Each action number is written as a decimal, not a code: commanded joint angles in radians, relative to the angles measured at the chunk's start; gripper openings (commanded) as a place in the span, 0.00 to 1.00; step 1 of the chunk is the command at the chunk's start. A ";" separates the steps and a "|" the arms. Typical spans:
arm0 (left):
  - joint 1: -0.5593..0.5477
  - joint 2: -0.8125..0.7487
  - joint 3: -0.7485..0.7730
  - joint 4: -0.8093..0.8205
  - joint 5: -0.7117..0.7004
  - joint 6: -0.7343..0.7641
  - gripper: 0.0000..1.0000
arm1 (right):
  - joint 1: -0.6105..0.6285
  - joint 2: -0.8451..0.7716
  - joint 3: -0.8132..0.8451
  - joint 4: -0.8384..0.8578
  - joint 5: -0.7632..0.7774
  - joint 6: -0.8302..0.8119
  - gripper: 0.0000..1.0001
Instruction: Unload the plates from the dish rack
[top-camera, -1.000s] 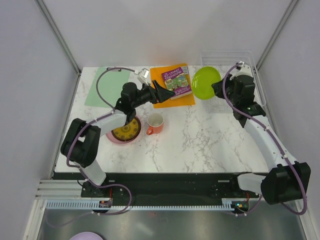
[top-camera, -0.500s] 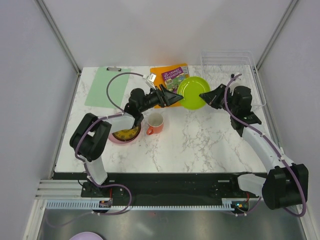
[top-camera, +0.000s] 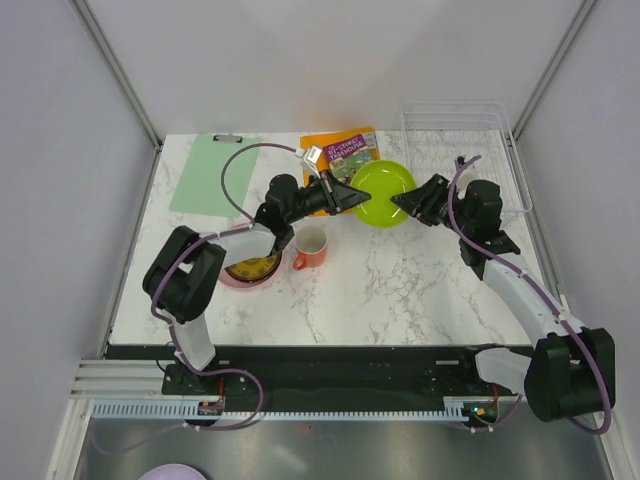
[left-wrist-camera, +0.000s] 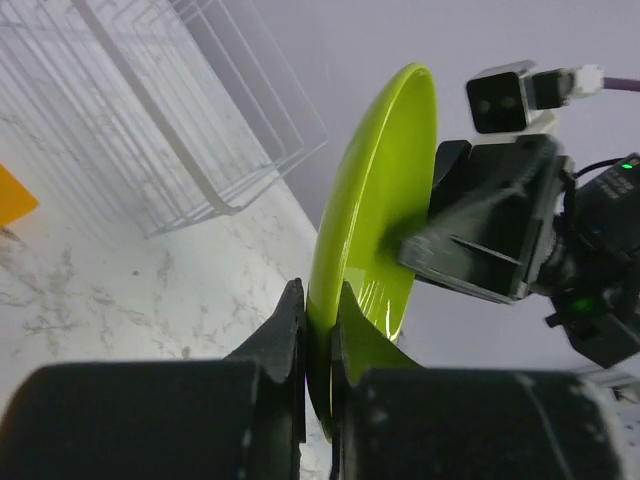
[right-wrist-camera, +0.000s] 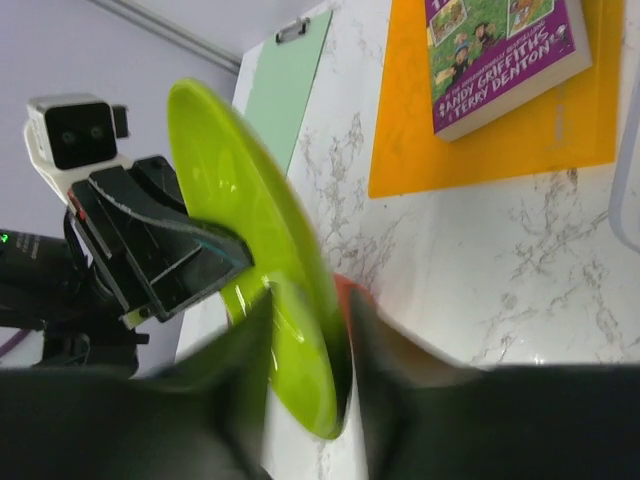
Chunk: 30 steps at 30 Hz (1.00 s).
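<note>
surface: white marble tabletop (top-camera: 400, 280), grey walls around it
dish rack: clear wire dish rack (top-camera: 455, 125) at far right corner of tabletop, no plates visible in it
lime plate: lime green plate (top-camera: 383, 192) held roughly flat above tabletop's far middle, between both arms
left gripper: left gripper (left-wrist-camera: 318, 330) clamped narrow on plate's rim
right gripper: right gripper (right-wrist-camera: 305, 335) straddles opposite rim, jaws look slightly parted; grip or release, cannot tell
other plates: stack (top-camera: 250, 270) near left edge, brown-and-yellow plate on top, pink rim below
step: mid-air handover, right to left
next: likely right backs clear, left carries plate to stack, avoiding mug (top-camera: 310, 245)
</note>
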 joint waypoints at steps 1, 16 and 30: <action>0.001 -0.080 0.012 -0.171 -0.087 0.139 0.02 | 0.013 -0.060 0.016 0.003 -0.028 -0.012 0.58; 0.157 -0.632 -0.117 -0.898 -0.563 0.425 0.03 | 0.013 -0.110 -0.036 -0.155 0.139 -0.149 0.74; 0.556 -0.775 -0.488 -0.825 -0.254 0.294 0.02 | 0.011 -0.067 -0.065 -0.122 0.113 -0.160 0.74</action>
